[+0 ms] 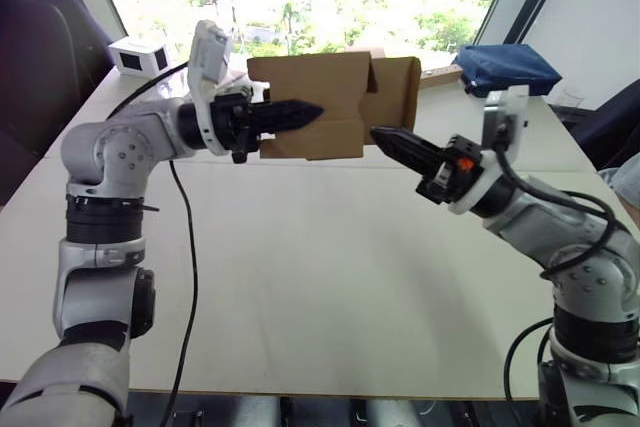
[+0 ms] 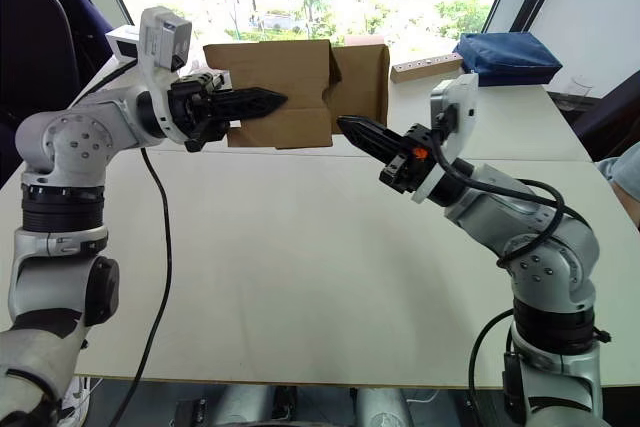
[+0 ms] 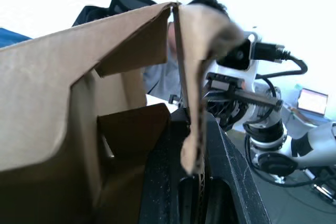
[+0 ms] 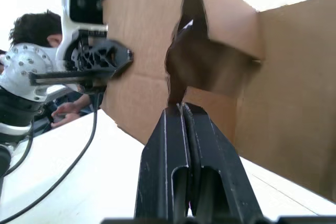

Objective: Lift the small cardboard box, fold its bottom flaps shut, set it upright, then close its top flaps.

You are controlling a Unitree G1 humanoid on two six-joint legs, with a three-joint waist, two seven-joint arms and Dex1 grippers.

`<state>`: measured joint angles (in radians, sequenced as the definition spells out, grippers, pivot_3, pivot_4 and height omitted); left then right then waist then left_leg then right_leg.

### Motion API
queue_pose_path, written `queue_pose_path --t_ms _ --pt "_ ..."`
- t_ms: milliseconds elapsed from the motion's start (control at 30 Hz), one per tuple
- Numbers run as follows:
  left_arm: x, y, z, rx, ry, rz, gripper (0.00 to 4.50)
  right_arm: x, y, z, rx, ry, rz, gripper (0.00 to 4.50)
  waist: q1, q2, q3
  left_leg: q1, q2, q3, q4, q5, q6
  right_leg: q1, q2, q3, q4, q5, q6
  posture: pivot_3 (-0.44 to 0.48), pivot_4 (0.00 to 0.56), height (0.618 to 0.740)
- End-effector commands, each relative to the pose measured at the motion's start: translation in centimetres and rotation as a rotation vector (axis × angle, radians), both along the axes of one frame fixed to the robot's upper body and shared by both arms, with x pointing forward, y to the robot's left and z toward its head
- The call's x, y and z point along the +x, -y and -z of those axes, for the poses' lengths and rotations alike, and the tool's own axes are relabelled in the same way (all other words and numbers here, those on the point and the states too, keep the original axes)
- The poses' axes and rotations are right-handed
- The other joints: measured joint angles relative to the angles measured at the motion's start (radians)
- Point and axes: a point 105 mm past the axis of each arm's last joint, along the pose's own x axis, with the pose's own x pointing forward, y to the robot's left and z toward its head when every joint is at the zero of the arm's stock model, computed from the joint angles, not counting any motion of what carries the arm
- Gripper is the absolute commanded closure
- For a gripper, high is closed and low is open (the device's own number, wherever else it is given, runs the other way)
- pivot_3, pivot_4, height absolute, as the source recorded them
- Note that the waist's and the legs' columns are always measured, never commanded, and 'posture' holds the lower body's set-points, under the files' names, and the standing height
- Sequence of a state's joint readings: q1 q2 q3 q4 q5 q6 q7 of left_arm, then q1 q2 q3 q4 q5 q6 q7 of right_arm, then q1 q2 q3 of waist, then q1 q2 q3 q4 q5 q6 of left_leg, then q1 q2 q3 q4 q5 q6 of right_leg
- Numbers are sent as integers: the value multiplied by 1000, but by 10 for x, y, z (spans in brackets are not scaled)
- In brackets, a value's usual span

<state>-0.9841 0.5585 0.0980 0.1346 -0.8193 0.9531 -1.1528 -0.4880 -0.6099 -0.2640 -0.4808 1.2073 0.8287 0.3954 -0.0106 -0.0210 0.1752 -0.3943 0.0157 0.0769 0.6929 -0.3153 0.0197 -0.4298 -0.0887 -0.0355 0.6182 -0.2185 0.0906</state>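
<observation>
above the table (image 1: 300, 277), small cardboard box (image 1: 310, 107) between left gripper (image 1: 315, 112) and right gripper (image 1: 378, 134)

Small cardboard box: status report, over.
Left gripper shut on the small cardboard box, held above the table. Right gripper shut, tips at its lower edge. Nothing obstructing.

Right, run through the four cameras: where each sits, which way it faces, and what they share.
Left eye: on the head, looking forward and down at the white table; both arms show, left gripper clamped on the raised small cardboard box.
Right eye: the same scene; right gripper at the box's lower edge.
Left wrist: along its fingers into the box's open flaps.
Right wrist: along its closed fingers at the box.
All four share the box.
</observation>
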Motion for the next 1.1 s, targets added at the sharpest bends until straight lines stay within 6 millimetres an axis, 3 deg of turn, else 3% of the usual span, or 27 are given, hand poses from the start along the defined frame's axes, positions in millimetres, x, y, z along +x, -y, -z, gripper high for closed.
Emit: queue_pose_path --t_ms 33,133,233,333,500,600,733,867,1100 --pt "-6 -8 -21 -60 66 -7 4500 6 39 -39 195 67 76 4471 0 0 0 0 0 0 0 0 0 0 0 0 0 0 0 0 150 740" --pt "-7 -7 -24 -79 60 0 4500 32 63 -38 311 41 195 4471 -1 0 0 1 0 0 0 0 0 0 0 0 0 0 0 0 150 740" --pt "-9 -5 -24 -83 58 9 4500 50 69 -29 338 11 258 4471 -1 1 1 1 0 0 -1 0 0 0 1 0 0 0 0 0 150 740" --pt "-11 -4 -25 -84 59 17 4500 68 68 -17 329 -16 321 4471 -4 1 1 1 0 1 -1 0 0 0 0 0 0 0 0 0 150 740" --pt "-15 -4 -27 -91 58 28 4500 81 44 -5 327 -47 283 4471 -4 2 2 1 0 1 -1 0 0 0 0 1 0 0 0 0 150 740" --pt "-14 -4 -27 -91 55 26 4500 77 27 -6 341 -47 210 4471 -4 2 2 1 0 1 -1 0 -1 0 0 1 1 0 0 0 150 740" --pt "-12 -6 -27 -92 52 16 4500 52 7 -20 431 -34 37 4471 -2 2 2 1 0 0 -1 1 -1 0 0 0 1 0 1 0 150 740" --pt "-12 -6 -28 -97 55 14 4500 33 -1 -28 494 -39 -60 4471 -2 2 2 0 0 0 -1 1 -1 0 0 0 0 1 1 0 150 740" --pt "-12 -4 -29 -112 51 25 4500 23 -17 -24 556 -87 -120 4471 -3 3 2 1 0 0 -1 1 -1 0 0 0 1 1 1 0 150 740"
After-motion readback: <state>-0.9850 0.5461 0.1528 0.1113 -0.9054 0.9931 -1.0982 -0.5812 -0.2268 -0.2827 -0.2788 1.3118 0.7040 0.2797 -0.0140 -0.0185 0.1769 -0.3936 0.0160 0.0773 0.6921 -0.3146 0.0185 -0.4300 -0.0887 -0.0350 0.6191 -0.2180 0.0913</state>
